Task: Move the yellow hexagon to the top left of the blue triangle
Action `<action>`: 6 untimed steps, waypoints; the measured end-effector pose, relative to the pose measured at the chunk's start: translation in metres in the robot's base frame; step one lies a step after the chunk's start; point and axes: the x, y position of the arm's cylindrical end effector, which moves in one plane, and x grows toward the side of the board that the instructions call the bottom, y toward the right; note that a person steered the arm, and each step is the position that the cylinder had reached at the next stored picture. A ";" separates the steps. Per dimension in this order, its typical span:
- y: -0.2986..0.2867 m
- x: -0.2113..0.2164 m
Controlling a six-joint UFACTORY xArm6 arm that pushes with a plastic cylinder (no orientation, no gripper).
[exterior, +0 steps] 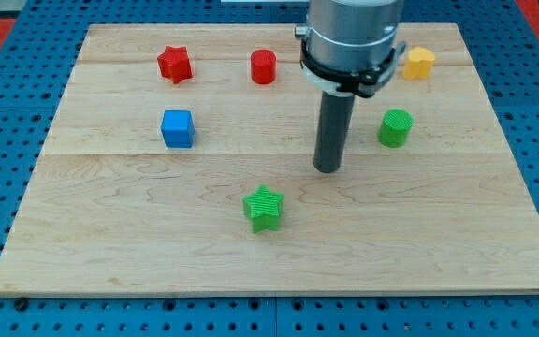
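Observation:
My tip (327, 169) rests on the wooden board (110, 234), right of centre. The rod and the arm body above it cover the spot where the blue triangle and the yellow hexagon stood, so neither shows now. A green cylinder (396, 127) stands to the tip's right. A green star (264, 208) lies below and left of the tip, apart from it.
A yellow block (420, 62) sits at the view's top right, just beside the arm body. A red cylinder (264, 66) and a red star (174, 64) stand along the top. A blue cube (178, 128) is at the left.

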 end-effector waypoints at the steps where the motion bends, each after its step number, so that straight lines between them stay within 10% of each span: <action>1: -0.011 -0.009; 6: -0.066 -0.020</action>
